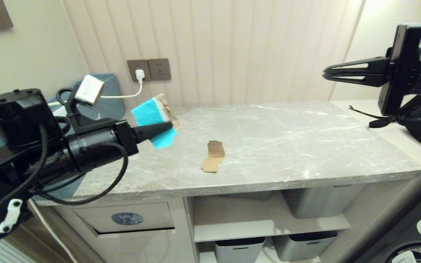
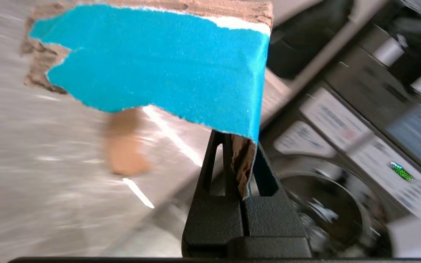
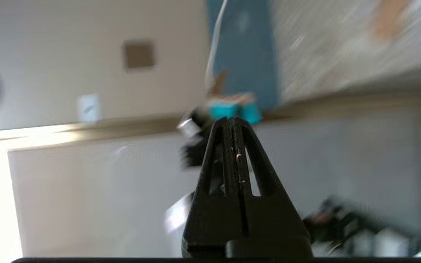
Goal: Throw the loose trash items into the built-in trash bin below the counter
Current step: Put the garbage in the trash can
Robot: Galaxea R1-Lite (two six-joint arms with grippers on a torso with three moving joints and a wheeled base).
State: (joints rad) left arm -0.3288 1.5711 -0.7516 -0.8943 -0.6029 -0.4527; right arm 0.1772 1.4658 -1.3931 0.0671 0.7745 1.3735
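A: What's the room like?

B: A grey marbled worktop (image 1: 269, 146) against a cream panelled wall, with the flap bin (image 1: 126, 218) below and grey storage bins (image 1: 320, 204) on the shelves.

A: And the scraps?

B: The left claw (image 1: 168, 126) pinches a torn turquoise-faced cardboard scrap (image 1: 152, 114) above the worktop's left end. A brown scrap (image 1: 213, 156) lies mid-worktop. The right claw (image 1: 325, 75) hangs closed and empty, high at the right.

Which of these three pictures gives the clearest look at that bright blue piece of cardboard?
The left wrist view: the blue-faced cardboard scrap fills the picture, pinched between the left gripper's fingers, its torn brown edges plain. The head view shows it whole but smaller, held above the counter. The right wrist view catches only a blurred turquoise patch.
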